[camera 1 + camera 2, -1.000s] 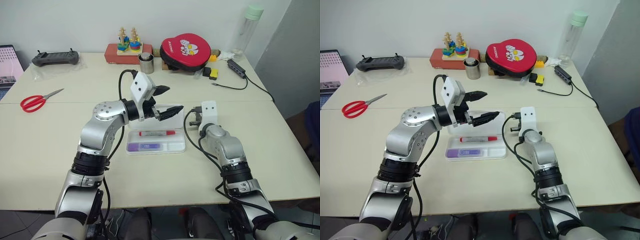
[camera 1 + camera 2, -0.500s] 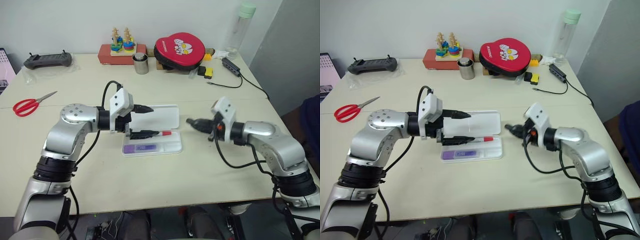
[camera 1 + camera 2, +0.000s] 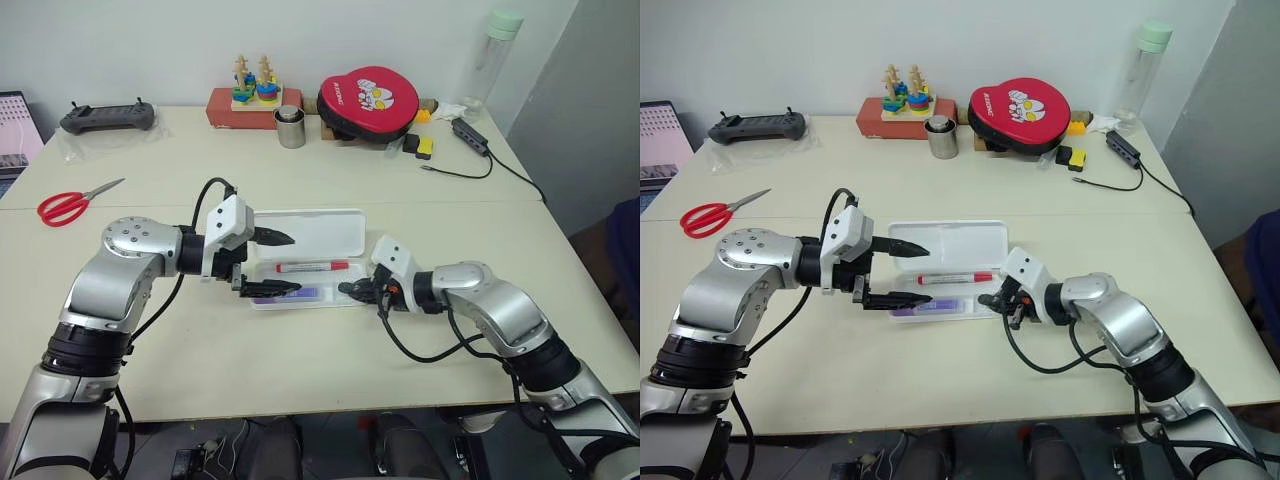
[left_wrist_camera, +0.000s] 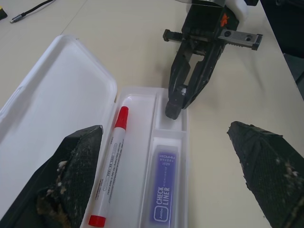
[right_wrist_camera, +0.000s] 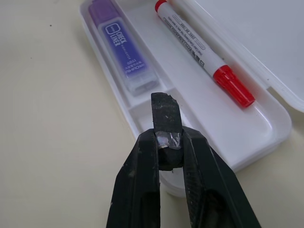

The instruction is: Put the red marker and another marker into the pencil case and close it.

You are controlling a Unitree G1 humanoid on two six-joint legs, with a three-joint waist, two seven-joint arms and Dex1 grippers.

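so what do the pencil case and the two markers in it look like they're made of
The pencil case looks like thin moulded white plastic, smooth and slightly glossy, with rounded corners and moulded compartments. The red marker seems to have a smooth white plastic barrel with printed text and a glossy red cap. The purple highlighter looks like slightly translucent lilac plastic with a printed label; whether that is a sticker cannot be told.

The pencil case (image 4: 71, 85) looks like smooth, glossy white plastic. The red marker (image 4: 111, 164) has a smooth white barrel with printed lettering and a shiny red cap. The purple highlighter (image 4: 164, 194) looks like plastic with a paper-like printed label. The left gripper's fingers (image 4: 76, 166) are matt black, rough and grainy, with scuffed tips. The table (image 3: 400, 360) is a matt, pale cream surface. A small cup (image 3: 291, 127) looks like brushed metal.
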